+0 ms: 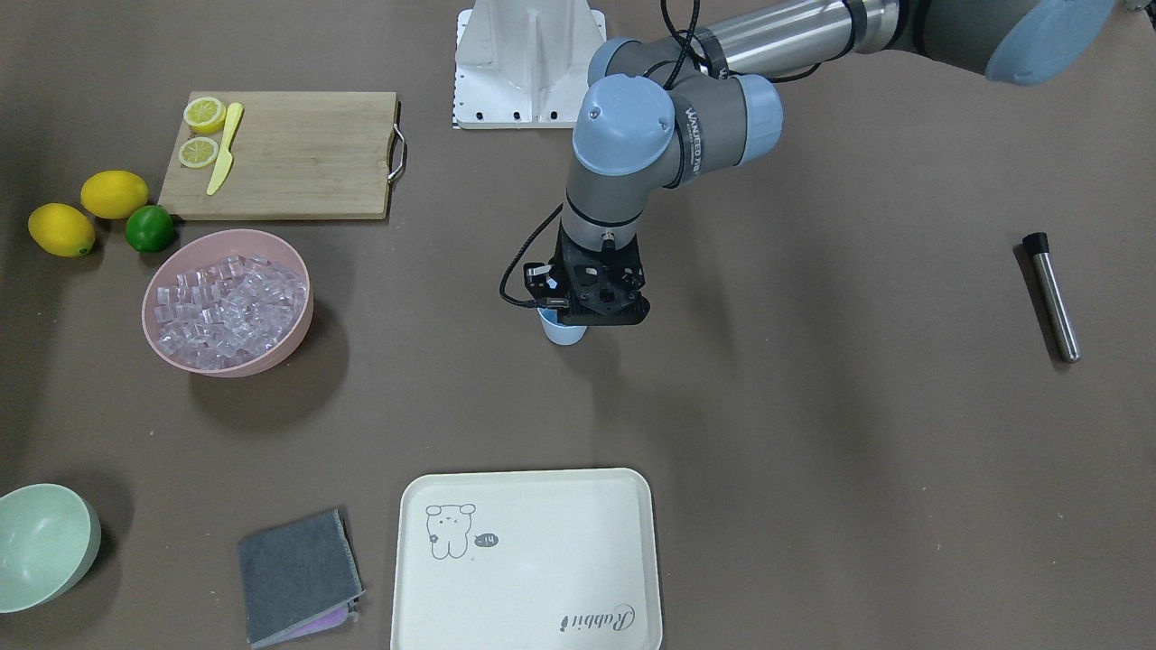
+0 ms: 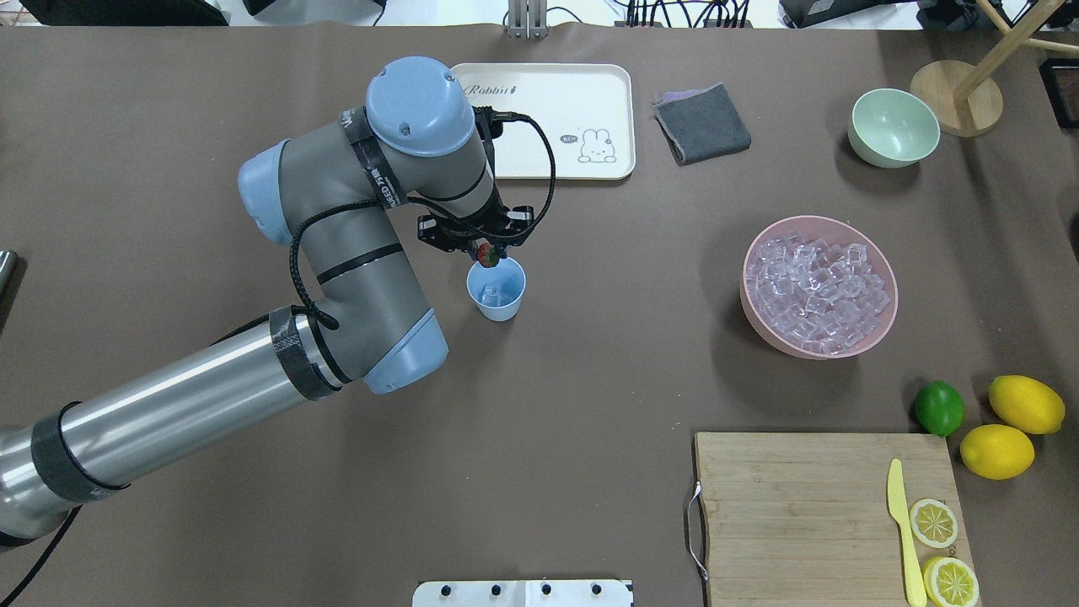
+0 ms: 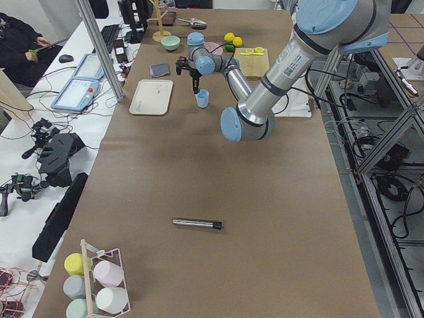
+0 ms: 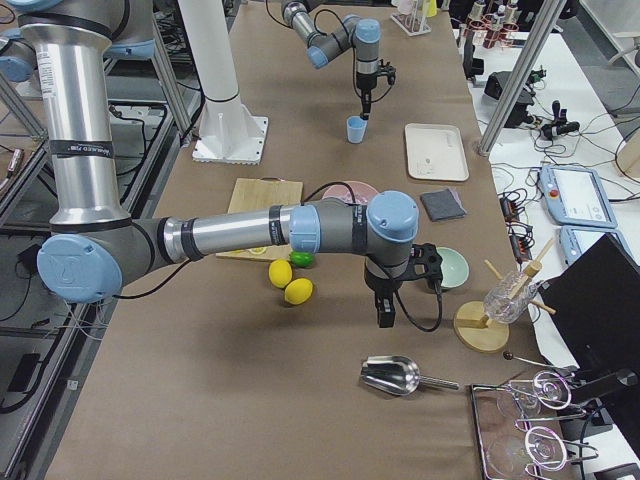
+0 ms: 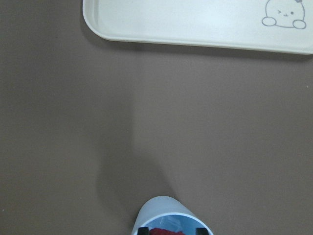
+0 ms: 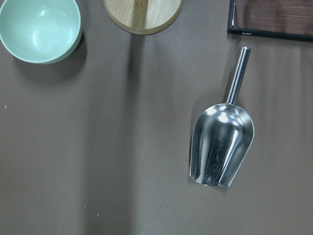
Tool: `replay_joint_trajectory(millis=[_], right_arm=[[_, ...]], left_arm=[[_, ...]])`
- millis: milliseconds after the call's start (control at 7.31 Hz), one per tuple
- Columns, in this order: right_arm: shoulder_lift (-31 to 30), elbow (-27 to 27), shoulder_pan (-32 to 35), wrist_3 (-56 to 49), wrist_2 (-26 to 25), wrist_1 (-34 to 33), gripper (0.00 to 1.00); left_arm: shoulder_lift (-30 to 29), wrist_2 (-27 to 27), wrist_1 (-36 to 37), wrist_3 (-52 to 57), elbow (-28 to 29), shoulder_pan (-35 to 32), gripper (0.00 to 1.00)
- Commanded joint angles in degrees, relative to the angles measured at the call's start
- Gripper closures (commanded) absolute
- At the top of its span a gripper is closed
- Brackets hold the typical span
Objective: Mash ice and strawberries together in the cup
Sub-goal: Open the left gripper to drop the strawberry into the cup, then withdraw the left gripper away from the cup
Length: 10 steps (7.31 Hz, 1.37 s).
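at the middle of your brown-papered bench (image 2: pixel 590 379) the left gripper (image 2: pixel 487 253) pinches the strawberry (image 2: pixel 486 250) over the cup (image 2: pixel 498 314); of the right gripper (image 4: pixel 385 318) you cannot tell the spread.

Soft pastels and fruit colours on a dull brown desk (image 2: pixel 590 379)

The black left gripper (image 2: pixel 487 250) pinches a red strawberry (image 5: pixel 166 231) with a green cap, just above the light-blue cup (image 2: pixel 497 305) holding clear ice (image 2: pixel 492 295). Ahead of the gripper lies a cream tray (image 2: pixel 539 135) with a grey line-drawn animal. Well off to its right are a pink bowl (image 2: pixel 763 324), a green lime (image 2: pixel 939 407) and yellow lemons (image 2: pixel 996 451).
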Motion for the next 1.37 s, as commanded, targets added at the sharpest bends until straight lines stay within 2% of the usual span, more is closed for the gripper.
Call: replay_joint_trajectory(millis=[0,137,274,411,684,958,1232], right_arm=[[0.2,0.0,0.0,0.0,0.0,0.0,0.01],[0.0,0.2,0.0,0.0,0.0,0.0,0.01],[0.0,0.1,0.0,0.0,0.0,0.0,0.01],[-0.1,0.1,0.0,-0.1,0.0,0.0,0.01],[0.0,0.0,0.0,-0.1,0.0,-0.1,0.01],[0.1,0.0,0.0,-0.1,0.0,-0.2,0.01],[-0.1,0.3,0.0,-0.1,0.0,-0.2,0.01]], left_arm=[[0.4,0.1,-0.6,-2.0,-1.9,0.5,0.62],[0.9,0.2,-0.6,-2.4,-1.9,0.8,0.61],[1.4,0.4,-0.6,-2.5,-2.1,0.9,0.44],[1.5,0.4,-0.7,-2.8,-2.5,1.3,0.03],[2.7,0.2,-0.6,-5.2,-5.5,1.7,0.03],[11.7,-0.2,-0.6,-3.5,-13.5,-0.4,0.03],[19.0,-0.4,-1.3,3.2,-14.8,-4.1,0.03]])
